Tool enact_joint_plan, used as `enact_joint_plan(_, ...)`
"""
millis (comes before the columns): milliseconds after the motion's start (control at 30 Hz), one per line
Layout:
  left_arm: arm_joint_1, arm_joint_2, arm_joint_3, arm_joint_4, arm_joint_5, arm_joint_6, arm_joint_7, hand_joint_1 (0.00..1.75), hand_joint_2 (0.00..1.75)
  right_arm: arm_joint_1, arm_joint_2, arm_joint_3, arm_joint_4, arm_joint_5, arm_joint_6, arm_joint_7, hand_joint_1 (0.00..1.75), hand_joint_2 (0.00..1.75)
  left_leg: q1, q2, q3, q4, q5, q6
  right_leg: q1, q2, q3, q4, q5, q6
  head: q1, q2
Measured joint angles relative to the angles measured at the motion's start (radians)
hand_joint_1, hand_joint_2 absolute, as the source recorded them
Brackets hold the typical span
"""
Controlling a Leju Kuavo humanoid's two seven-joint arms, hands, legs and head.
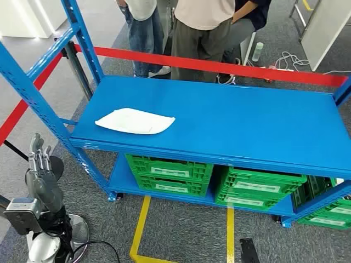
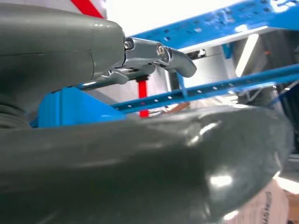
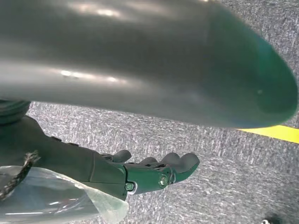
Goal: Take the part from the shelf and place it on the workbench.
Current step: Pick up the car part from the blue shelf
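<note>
Left hand raised, part lying flat on the blue shelf – reach not yet begun.

Head view: the white part (image 1: pixel 134 121) lies centre-left of the frame on the shelf (image 1: pixel 248 126), long axis running left to right. The left hand (image 1: pixel 40 164), at lower left, is empty with fingers up and apart; the part sits up and to its right, so this hand looks the nearer. A blue upright (image 1: pixel 37 104) stands between them; green crates (image 1: pixel 169 174) sit below, people behind.
Left wrist view: fingers (image 2: pixel 155 53) extended, holding nothing, shelf beams beyond.
Right wrist view: the right hand (image 3: pixel 148 175) hangs over grey carpet – fingers loosely extended, empty.
</note>
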Motion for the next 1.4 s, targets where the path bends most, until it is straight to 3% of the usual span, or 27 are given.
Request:
enact_joint_plan(100, 0.001, 0.0, 0.0, 0.0, 0.0, 0.003, 0.0, 0.0, 0.0, 0.0, 0.0, 0.0, 0.0, 0.001, 0.0, 0.0, 0.0, 0.0, 0.0, 0.001, 0.002, -0.004, 0.017, 0.013, -0.001, 0.0, 0.0, -0.001, -0.004, 0.012, 0.0, 0.0)
enact_joint_plan(167, -0.002, 0.0, 0.0, 0.0, -0.001, 0.005, 0.0, 0.0, 0.0, -0.002, 0.0, 0.0, 0.0, 0.001, 0.0, -0.001, 0.0, 0.0, 0.004, 0.002, 0.005, -0.012, 0.023, 0.025, -0.003, -0.001, -0.018, 0.036, -0.033, 0.022, 0.002, 0.0)
enact_joint_plan(267, -0.002, -0.002, 0.0, 0.0, -0.001, 0.005, 0.0, 0.0, 0.0, -0.001, 0.0, 0.0, 0.0, 0.002, 0.0, -0.002, 0.0, 0.0, 0.004, 0.004, 0.004, -0.014, 0.024, 0.032, -0.003, -0.001, -0.109, 0.22, -0.121, 0.029, 0.006, 0.0)
enact_joint_plan(300, -0.002, -0.002, 0.0, 0.0, -0.001, 0.006, 0.0, 0.0, 0.0, 0.001, 0.0, 0.0, 0.0, 0.002, 0.0, -0.002, 0.0, 0.0, 0.003, 0.004, 0.003, -0.014, 0.023, 0.032, -0.004, -0.001, -0.134, 0.268, -0.133, 0.03, 0.006, 0.0)
enact_joint_plan(333, -0.002, -0.002, 0.0, 0.0, -0.001, 0.007, 0.0, 0.0, 0.0, 0.002, 0.0, 0.0, 0.0, 0.002, 0.0, -0.002, 0.0, 0.0, 0.003, 0.003, 0.003, -0.014, 0.023, 0.032, -0.004, -0.001, -0.143, 0.282, -0.126, 0.031, 0.006, 0.0)
enact_joint_plan(367, -0.002, -0.002, 0.0, 0.0, -0.001, 0.008, 0.0, 0.0, 0.0, 0.003, 0.0, 0.0, 0.0, 0.002, 0.0, -0.002, 0.0, 0.0, 0.003, 0.002, 0.004, -0.013, 0.023, 0.032, -0.004, -0.001, -0.132, 0.256, -0.101, 0.03, 0.006, 0.0)
enact_joint_plan(433, -0.002, -0.002, -0.001, 0.0, -0.002, 0.009, 0.001, 0.0, 0.0, 0.002, 0.0, 0.0, 0.0, 0.003, 0.0, -0.002, 0.0, 0.0, 0.002, 0.001, 0.005, -0.012, 0.021, 0.029, -0.004, -0.001, -0.071, 0.124, -0.033, 0.026, 0.007, 0.0)
enact_joint_plan(500, -0.003, -0.002, -0.001, 0.0, -0.002, 0.01, 0.003, 0.0, 0.0, -0.001, 0.0, 0.0, 0.0, 0.003, 0.0, -0.002, 0.0, 0.0, -0.002, 0.0, 0.003, -0.006, 0.019, 0.02, -0.003, 0.0, -0.018, 0.021, -0.001, 0.02, 0.006, 0.0)
enact_joint_plan(600, -0.003, -0.002, -0.001, 0.0, -0.004, 0.01, 0.004, 0.0, 0.0, 0.0, 0.0, -0.001, 0.0, 0.003, 0.0, -0.002, 0.0, 0.0, -0.004, 0.0, -0.001, -0.005, 0.02, 0.005, -0.003, 0.002, -0.007, 0.001, 0.002, 0.007, 0.006, 0.0)
enact_joint_plan(667, -0.003, 0.0, -0.001, 0.0, -0.006, 0.011, 0.004, 0.0, 0.0, 0.0, 0.0, -0.002, 0.0, 0.004, 0.001, -0.003, 0.0, 0.0, -0.002, 0.0, -0.009, 0.019, 0.0, -0.006, -0.006, 0.001, -0.005, -0.003, 0.007, -0.005, 0.004, 0.0)
enact_joint_plan(767, -0.004, 0.002, -0.001, 0.0, -0.01, 0.011, 0.004, 0.0, 0.0, -0.001, 0.0, -0.002, 0.0, 0.004, 0.002, -0.004, 0.0, 0.0, 0.002, 0.001, -0.074, 0.172, -0.086, -0.021, -0.007, 0.0, -0.004, -0.005, 0.008, -0.013, 0.0, 0.0)
enact_joint_plan(833, -0.001, 0.003, -0.001, 0.0, -0.011, 0.009, 0.004, 0.0, 0.0, 0.0, 0.0, -0.003, 0.0, 0.004, 0.002, -0.005, 0.0, 0.0, 0.003, 0.001, -0.107, 0.251, -0.106, -0.022, -0.006, -0.001, -0.005, -0.004, 0.008, -0.014, 0.0, 0.0)
enact_joint_plan(867, -0.001, 0.004, -0.001, 0.0, -0.011, 0.008, 0.004, 0.0, 0.0, 0.0, 0.0, -0.003, 0.0, 0.004, 0.003, -0.005, 0.0, 0.0, 0.003, 0.001, -0.101, 0.241, -0.089, -0.02, -0.005, -0.001, -0.004, -0.004, 0.008, -0.014, 0.0, 0.0)
enact_joint_plan(900, -0.001, 0.004, -0.001, 0.0, -0.011, 0.006, 0.004, 0.0, 0.0, 0.0, 0.0, -0.003, 0.0, 0.004, 0.003, -0.005, 0.0, 0.0, 0.003, 0.0, -0.078, 0.196, -0.057, -0.016, -0.004, 0.0, -0.003, -0.004, 0.007, -0.014, 0.0, 0.0)
enact_joint_plan(967, -0.002, 0.007, -0.001, 0.0, -0.011, 0.003, 0.003, 0.0, 0.0, 0.0, 0.0, -0.004, 0.0, 0.005, 0.003, -0.005, 0.0, 0.0, -0.001, 0.001, -0.016, 0.068, -0.001, -0.003, -0.002, 0.0, -0.002, -0.003, 0.006, -0.012, 0.0, 0.0)
enact_joint_plan(1033, -0.003, 0.008, -0.001, 0.0, -0.011, 0.003, 0.002, 0.0, 0.0, -0.002, 0.001, -0.004, 0.0, 0.005, 0.004, -0.004, 0.0, 0.0, -0.006, 0.0, 0.014, 0.0, 0.011, 0.006, 0.0, 0.0, -0.007, -0.002, 0.007, -0.005, 0.001, 0.0)
enact_joint_plan(1133, -0.002, 0.009, 0.0, -0.001, -0.01, 0.002, 0.0, 0.0, 0.0, -0.002, 0.002, -0.004, 0.0, 0.005, 0.004, -0.004, 0.0, 0.0, -0.007, 0.0, 0.016, -0.016, 0.012, 0.02, -0.001, -0.001, -0.01, -0.003, 0.005, 0.013, 0.002, 0.0)
enact_joint_plan(1167, -0.002, 0.009, -0.001, -0.001, -0.01, 0.002, 0.0, 0.0, 0.0, -0.003, 0.002, -0.004, 0.0, 0.005, 0.004, -0.004, 0.0, 0.0, -0.005, 0.001, 0.019, -0.022, 0.015, 0.025, -0.002, -0.001, -0.017, 0.011, -0.007, 0.018, 0.003, 0.0)
enact_joint_plan(1200, -0.003, 0.009, -0.001, -0.001, -0.01, 0.002, -0.001, 0.0, 0.0, -0.003, 0.002, -0.004, 0.0, 0.005, 0.004, -0.004, 0.0, 0.0, -0.002, 0.002, 0.022, -0.028, 0.018, 0.03, -0.002, -0.001, -0.034, 0.045, -0.03, 0.022, 0.005, 0.0)
enact_joint_plan(1300, -0.001, 0.009, -0.002, -0.001, -0.01, 0.001, -0.001, 0.0, 0.0, -0.001, 0.002, -0.004, 0.0, 0.005, 0.003, -0.004, 0.0, 0.0, -0.002, 0.003, 0.021, -0.03, 0.019, 0.034, -0.004, -0.001, -0.131, 0.24, -0.117, 0.032, 0.011, 0.0)
enact_joint_plan(1333, 0.0, 0.009, -0.002, -0.001, -0.01, 0.001, -0.001, 0.0, 0.0, 0.001, 0.002, -0.004, 0.0, 0.005, 0.003, -0.004, 0.0, 0.0, -0.003, 0.003, 0.022, -0.03, 0.018, 0.035, -0.004, -0.001, -0.151, 0.278, -0.123, 0.033, 0.011, 0.0)
enact_joint_plan(1367, 0.0, 0.009, -0.002, -0.001, -0.01, 0.001, -0.001, 0.0, 0.0, 0.003, 0.002, -0.004, 0.0, 0.005, 0.003, -0.003, 0.0, 0.0, -0.003, 0.002, 0.022, -0.029, 0.018, 0.035, -0.004, -0.001, -0.151, 0.275, -0.108, 0.034, 0.011, 0.0)
enact_joint_plan(1400, 0.0, 0.009, -0.002, -0.001, -0.01, 0.001, -0.001, 0.0, 0.0, 0.003, 0.002, -0.004, 0.0, 0.005, 0.003, -0.003, 0.0, 0.0, -0.003, 0.001, 0.024, -0.029, 0.017, 0.034, -0.004, -0.001, -0.131, 0.229, -0.075, 0.033, 0.011, 0.0)
